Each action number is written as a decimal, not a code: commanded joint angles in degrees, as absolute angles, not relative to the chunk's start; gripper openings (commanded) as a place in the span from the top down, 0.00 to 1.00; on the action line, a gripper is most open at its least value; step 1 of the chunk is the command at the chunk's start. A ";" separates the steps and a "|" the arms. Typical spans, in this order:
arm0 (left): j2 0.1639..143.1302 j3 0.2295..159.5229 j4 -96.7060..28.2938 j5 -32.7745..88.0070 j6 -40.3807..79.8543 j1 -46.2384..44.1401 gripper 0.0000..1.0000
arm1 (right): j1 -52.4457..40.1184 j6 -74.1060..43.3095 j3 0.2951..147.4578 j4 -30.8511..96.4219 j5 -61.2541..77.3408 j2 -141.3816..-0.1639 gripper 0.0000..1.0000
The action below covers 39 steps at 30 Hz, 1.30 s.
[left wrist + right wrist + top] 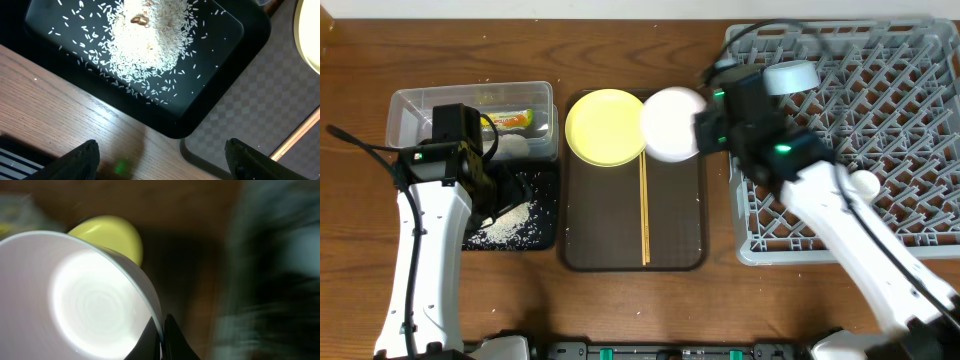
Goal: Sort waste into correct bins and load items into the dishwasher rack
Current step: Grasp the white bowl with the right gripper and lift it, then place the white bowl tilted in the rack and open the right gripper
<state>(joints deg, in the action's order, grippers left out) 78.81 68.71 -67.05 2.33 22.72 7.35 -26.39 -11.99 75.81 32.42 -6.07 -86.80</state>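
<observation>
R claw (161, 336) is pinched shut on the thin rim of the white bowl (95, 300). The bowl hangs tilted over the brown tray's (675, 225) far corner, next to the yellow plate (605, 127), with the rack (920, 120) just to the right. Best way, I'd judge: swing across quickly (wrist view is smeared), grip firm, then seat the bowl between pegs. L claw (162, 162) hangs wide open & empty by the black tray (235, 45) of rice (145, 45).

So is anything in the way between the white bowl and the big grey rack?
Nothing visible. The right gripper holds the white bowl just left of the rack; a light blue bowl sits inside.
</observation>
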 commanded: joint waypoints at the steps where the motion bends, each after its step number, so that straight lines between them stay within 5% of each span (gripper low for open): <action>1: 78.61 68.47 -67.02 1.21 23.22 7.60 0.17 | -22.76 -2.09 76.12 32.73 -21.98 -84.93 0.99; 7: 78.61 68.47 -66.74 1.21 23.24 7.60 0.17 | -16.95 14.33 76.12 26.46 -42.37 -85.12 0.99; 17: 78.61 68.47 -66.39 1.21 23.24 7.60 0.17 | -16.03 36.40 76.12 18.85 -51.42 -89.84 0.99; 29: 78.61 68.47 -66.32 1.21 23.24 7.60 0.17 | -13.58 33.26 76.12 16.40 -74.08 -99.61 0.99; 39: 78.61 68.47 -65.93 1.23 23.24 7.60 0.17 | -10.41 30.44 76.03 16.05 -73.06 -101.19 0.99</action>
<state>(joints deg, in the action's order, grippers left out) 78.81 68.71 -65.89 2.35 22.72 7.35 -11.99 32.34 75.79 16.25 -71.09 -100.07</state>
